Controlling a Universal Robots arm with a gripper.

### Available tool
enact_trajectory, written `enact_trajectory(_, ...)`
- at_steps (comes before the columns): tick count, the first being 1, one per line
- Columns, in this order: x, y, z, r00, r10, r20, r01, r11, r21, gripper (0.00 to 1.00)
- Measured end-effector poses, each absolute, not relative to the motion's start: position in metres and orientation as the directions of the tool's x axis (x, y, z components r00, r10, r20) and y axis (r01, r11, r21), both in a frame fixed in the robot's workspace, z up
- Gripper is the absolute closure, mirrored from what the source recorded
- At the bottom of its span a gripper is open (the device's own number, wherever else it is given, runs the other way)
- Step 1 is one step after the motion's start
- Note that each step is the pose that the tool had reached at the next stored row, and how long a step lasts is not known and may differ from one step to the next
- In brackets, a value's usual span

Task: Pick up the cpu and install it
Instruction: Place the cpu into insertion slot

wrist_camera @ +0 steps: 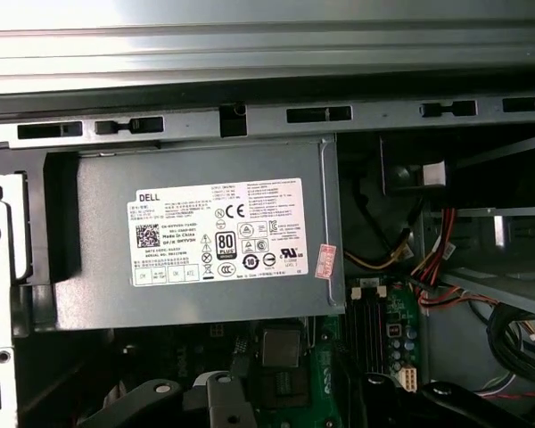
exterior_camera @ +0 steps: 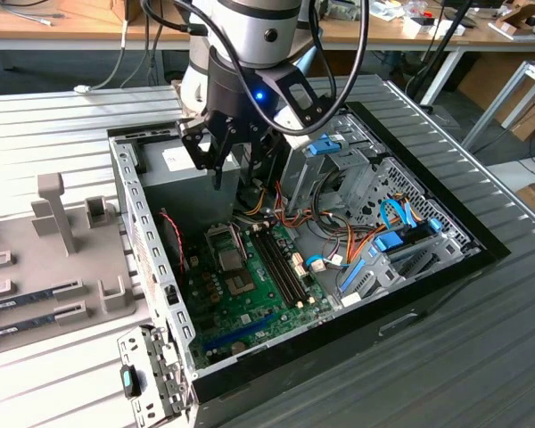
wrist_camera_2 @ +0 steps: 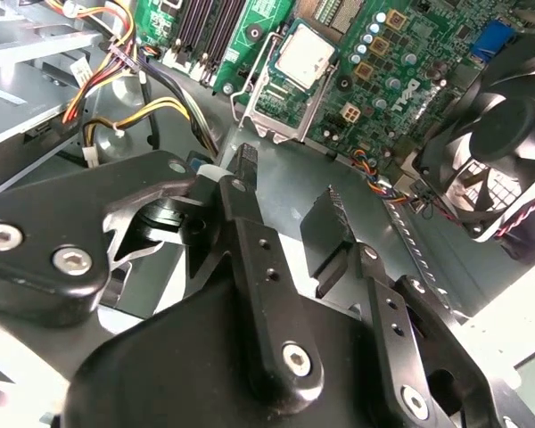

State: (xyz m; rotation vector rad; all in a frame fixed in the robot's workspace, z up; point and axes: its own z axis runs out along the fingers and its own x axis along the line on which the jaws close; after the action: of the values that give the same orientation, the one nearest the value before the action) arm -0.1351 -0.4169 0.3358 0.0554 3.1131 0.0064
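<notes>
Gripper (wrist_camera_2: 290, 178) is hovering released, holding nothing, over the case (exterior_camera: 129, 192). The cpu (wrist_camera_2: 305, 53) is lying on the board (wrist_camera_2: 410, 53) (clamp frame (wrist_camera_2: 281, 116) open), so flat, square seating probably matters.

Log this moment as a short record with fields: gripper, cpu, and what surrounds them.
gripper: gripper open, holding nothing
gripper position: above the open computer case, over the power supply
cpu: cpu lies beside the socket on the motherboard, apart from the gripper
nearby: fan beside the board
</notes>
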Motion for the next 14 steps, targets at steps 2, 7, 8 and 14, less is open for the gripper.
enact_trajectory(2,-0.1351,-0.4171,0.3359,-0.999,0.036,-0.028,0.035,0.999,0.005,0.53)
enact_trajectory(7,-0.1351,-0.4176,0.3359,-0.999,0.036,-0.028,0.036,0.999,0.005,0.53)
enact_trajectory(8,-0.1351,-0.4178,0.3359,-0.999,0.036,-0.028,0.036,0.999,0.005,0.53)
enact_trajectory(14,-0.1351,-0.4199,0.3358,-0.999,0.036,-0.028,0.036,0.999,0.005,0.53)
